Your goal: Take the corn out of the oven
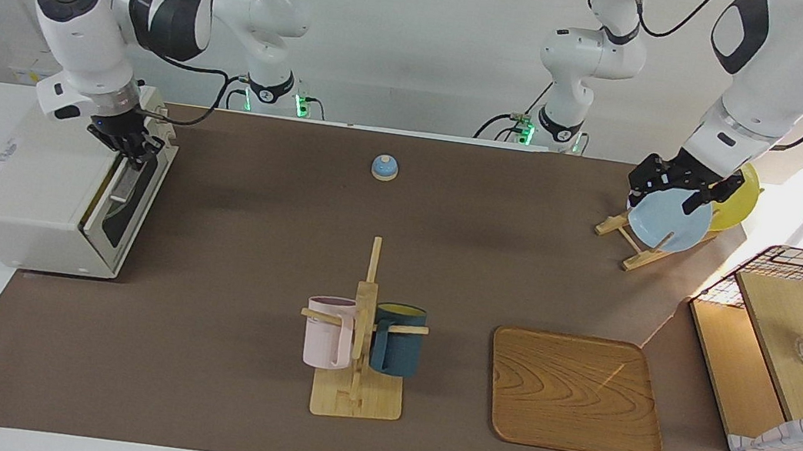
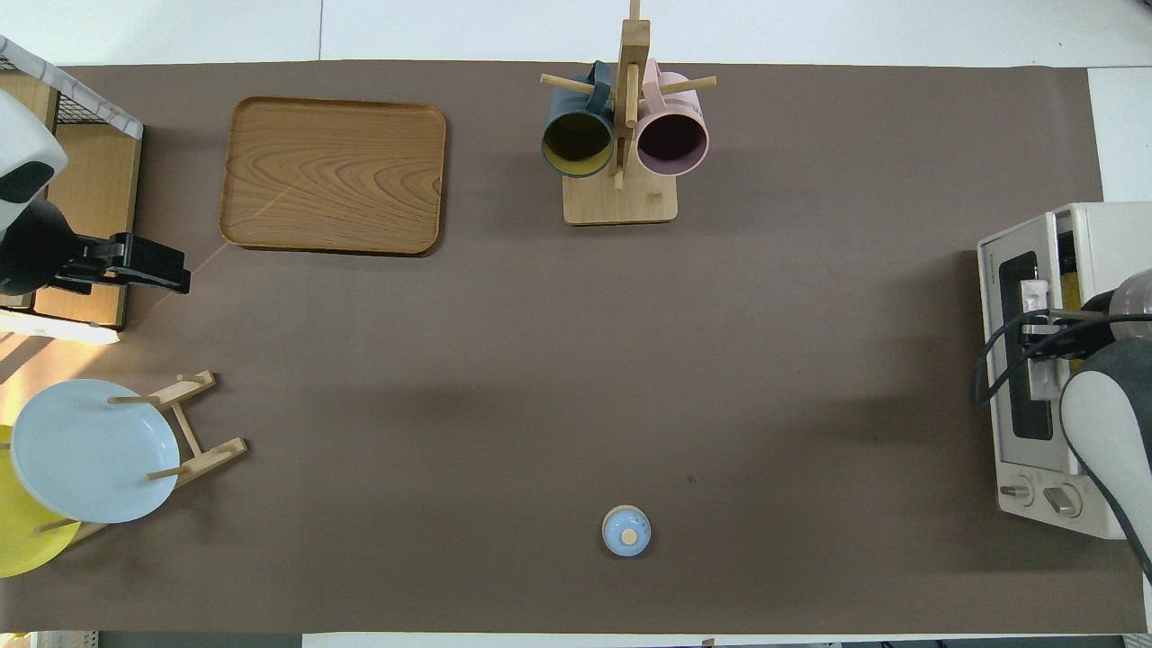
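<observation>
The white oven (image 1: 33, 192) (image 2: 1093, 234) stands at the right arm's end of the table. Its glass door is tilted a little way out at the top. My right gripper (image 1: 129, 143) (image 2: 1035, 328) is shut on the door's metal bar handle (image 1: 121, 177). In the overhead view, a strip of bright yellow (image 2: 1071, 288) shows through the gap above the door; this is the corn, and most of it is hidden inside. My left gripper (image 1: 674, 188) (image 2: 135, 261) hangs open with nothing in it near the blue plate (image 1: 669, 222) at the left arm's end, waiting.
A mug rack (image 1: 362, 337) with a pink and a dark blue mug stands mid-table, with a wooden tray (image 1: 576, 392) beside it. The plate rack also holds a yellow plate (image 1: 743, 197). A wire basket (image 1: 789, 346) with wooden boards and a small blue bell (image 1: 384, 167) are also here.
</observation>
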Robot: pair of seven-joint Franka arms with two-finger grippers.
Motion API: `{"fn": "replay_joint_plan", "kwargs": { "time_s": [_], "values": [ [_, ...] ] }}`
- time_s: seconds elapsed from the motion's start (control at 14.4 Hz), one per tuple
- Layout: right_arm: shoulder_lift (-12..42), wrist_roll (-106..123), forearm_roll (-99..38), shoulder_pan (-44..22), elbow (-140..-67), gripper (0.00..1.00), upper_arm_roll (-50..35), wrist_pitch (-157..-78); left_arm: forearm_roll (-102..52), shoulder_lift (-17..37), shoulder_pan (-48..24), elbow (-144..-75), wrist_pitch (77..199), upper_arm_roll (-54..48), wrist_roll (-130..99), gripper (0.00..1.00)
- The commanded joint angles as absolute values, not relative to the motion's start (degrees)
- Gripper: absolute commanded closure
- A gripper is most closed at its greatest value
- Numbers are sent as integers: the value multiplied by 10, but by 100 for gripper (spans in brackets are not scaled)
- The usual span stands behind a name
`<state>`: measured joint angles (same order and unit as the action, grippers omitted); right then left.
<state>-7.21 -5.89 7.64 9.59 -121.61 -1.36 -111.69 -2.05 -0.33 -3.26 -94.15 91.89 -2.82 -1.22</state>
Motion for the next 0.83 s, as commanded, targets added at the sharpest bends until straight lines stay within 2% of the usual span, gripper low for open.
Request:
{"fn": "replay_joint_plan", "kwargs": {
  "time_s": [0.0, 0.76],
  "values": [
    [-40, -73, 62, 92, -1245, 100, -13, -1180, -10, -14, -29, -947, 913, -31, -12, 0],
    [26, -84, 34, 67, -1245, 100, -16, -1259, -10, -14, -29, -947, 913, -31, -12, 0]
  ]
}}
